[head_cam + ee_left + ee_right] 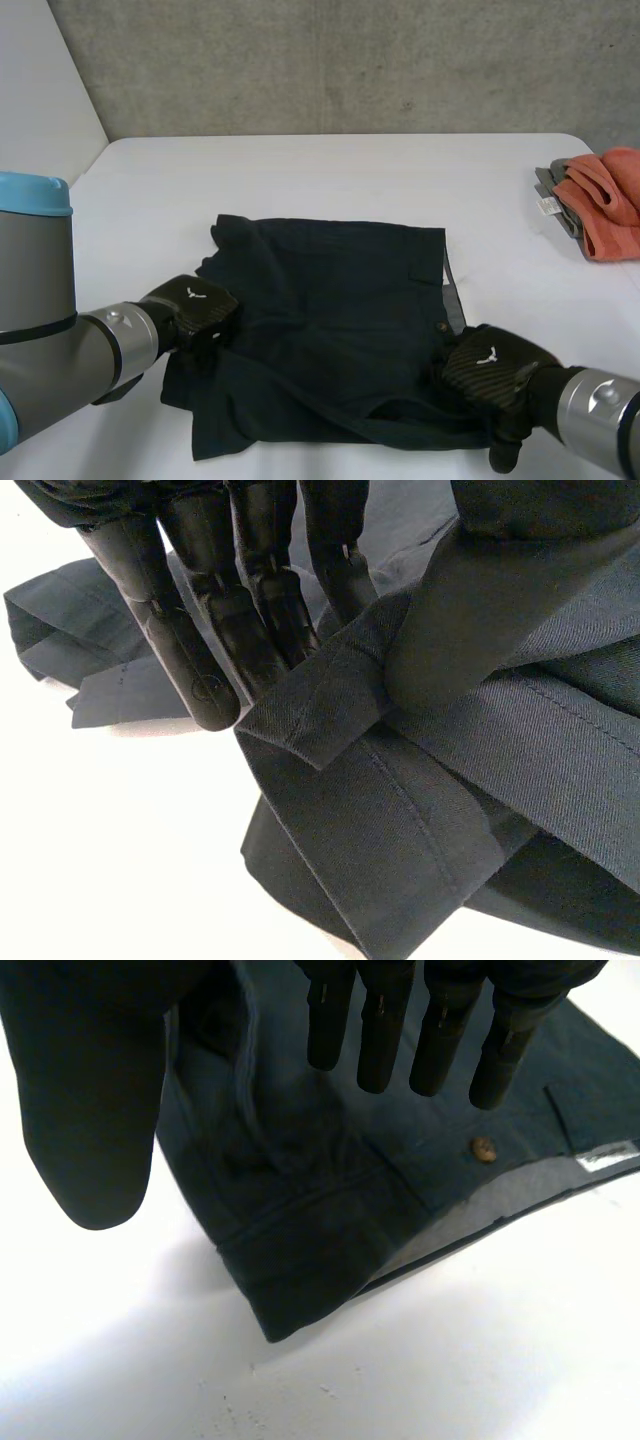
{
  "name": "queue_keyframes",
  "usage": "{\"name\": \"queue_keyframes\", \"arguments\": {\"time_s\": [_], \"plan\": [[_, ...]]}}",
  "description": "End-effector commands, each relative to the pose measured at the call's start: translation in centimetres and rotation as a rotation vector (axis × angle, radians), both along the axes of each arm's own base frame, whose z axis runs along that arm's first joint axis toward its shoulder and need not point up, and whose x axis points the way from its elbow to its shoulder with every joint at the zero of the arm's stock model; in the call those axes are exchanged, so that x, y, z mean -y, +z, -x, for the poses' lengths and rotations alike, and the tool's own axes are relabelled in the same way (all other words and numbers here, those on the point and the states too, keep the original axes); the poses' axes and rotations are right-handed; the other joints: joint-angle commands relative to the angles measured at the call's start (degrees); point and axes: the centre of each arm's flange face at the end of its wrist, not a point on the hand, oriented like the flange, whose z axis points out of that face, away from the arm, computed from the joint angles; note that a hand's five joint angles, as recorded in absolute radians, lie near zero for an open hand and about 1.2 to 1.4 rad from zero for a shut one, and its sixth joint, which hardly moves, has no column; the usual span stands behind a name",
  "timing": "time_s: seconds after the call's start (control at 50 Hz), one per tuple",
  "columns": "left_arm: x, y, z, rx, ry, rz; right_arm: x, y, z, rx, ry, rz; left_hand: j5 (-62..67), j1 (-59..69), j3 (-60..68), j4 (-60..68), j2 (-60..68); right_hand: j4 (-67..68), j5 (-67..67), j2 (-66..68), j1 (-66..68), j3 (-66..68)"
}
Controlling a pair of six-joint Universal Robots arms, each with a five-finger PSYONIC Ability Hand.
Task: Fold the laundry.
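The dark shorts (330, 310) lie spread flat on the white table (350, 170), on its near half. Their waistband runs along the right-hand edge, where a strip of grey lining (455, 290) shows, and the leg openings point toward the left arm's side. The cloth is rumpled along its near edge, with a long crease running across toward the near right corner.

At the shorts' left edge, about midway along it, the left hand (195, 305) sits on the leg hem. In the left wrist view its fingers (190, 650) reach down behind a turned-over strip of hem (330, 710). The thumb (440, 640) presses onto the same strip from the other side, so the hem is pinched between them. The fold stands slightly off the table there.

At the shorts' near right corner is the right hand (485, 368), by the waistband end. In the right wrist view its fingers (380, 1030) hang straight and apart from the thumb (90, 1110), with the cloth below them and nothing grasped. Under these fingertips the shorts show a small brown button (484, 1149) and, past it on the pale lining, a white label (605, 1158). The corner of the cloth beneath the palm lies flat.

Well apart from the shorts, at the table's far right edge, rests a small stack of folded orange and grey clothes (600, 200). Beyond the shorts and the table's far edge rises a grey concrete wall (350, 60).
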Motion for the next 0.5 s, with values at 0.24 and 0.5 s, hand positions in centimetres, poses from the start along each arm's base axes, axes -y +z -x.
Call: {"name": "queue_keyframes", "arguments": {"time_s": [0.24, 0.5], "plan": [[4.8, 1.9, 1.3, -0.053, 0.017, 0.115, 5.8, -0.3, -4.7, 0.139, -0.051, 0.271, 13.9, 14.6, 11.9, 11.3, 11.6, 59.7, 61.5, 58.5, 58.4, 59.8], [12.5, 22.6, 2.1, -0.471, 0.113, 1.043, 17.3, 18.3, -11.2, 0.756, -0.028, 1.131, 13.9, 14.6, 11.9, 11.3, 11.6, 59.7, 61.5, 58.5, 58.4, 59.8]]}}
